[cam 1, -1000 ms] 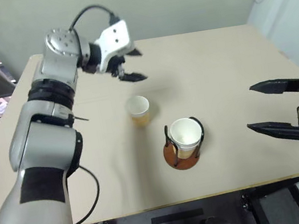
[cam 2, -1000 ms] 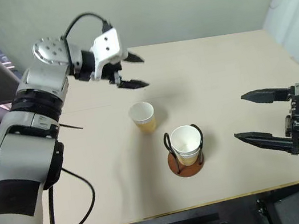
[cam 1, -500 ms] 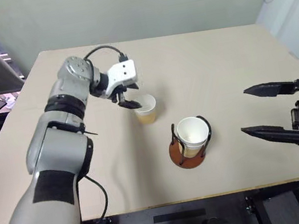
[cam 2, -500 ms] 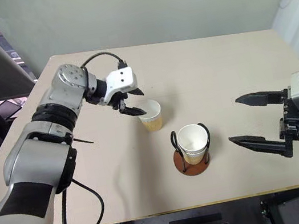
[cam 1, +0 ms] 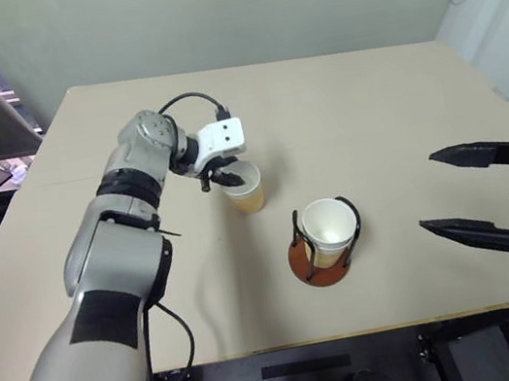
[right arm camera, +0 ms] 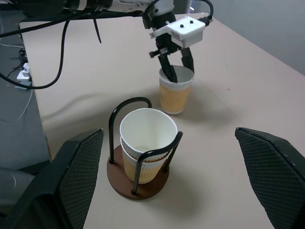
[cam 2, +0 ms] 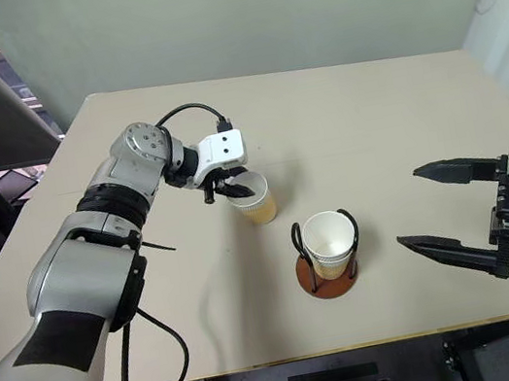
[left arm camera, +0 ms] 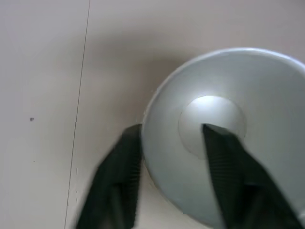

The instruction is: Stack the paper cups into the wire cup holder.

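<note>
On the left, a loose cup (cam 2: pixel 257 200) is being straddled at its rim by the left gripper (cam 2: pixel 236 188): one black finger (left arm camera: pixel 224 162) is being held inside the mouth, the other (left arm camera: pixel 119 176) outside the wall, with the rim between them; whether the wall is being pinched cannot be told. The cup is tapered paper, white inside and tan outside, and is being kept upright on the smooth beige tabletop (cam 2: pixel 370 121), mouth up. Near it, toward the middle, the holder (cam 2: pixel 328 271), a round reddish-brown disc with two upright black wire loops, is carrying two nested cups (right arm camera: pixel 145 148), also mouth up. Three cups are being counted in all. On the right, the right gripper (cam 2: pixel 455 209) is being held well apart from the holder, its two long textured fingers spread wide around nothing.
</note>
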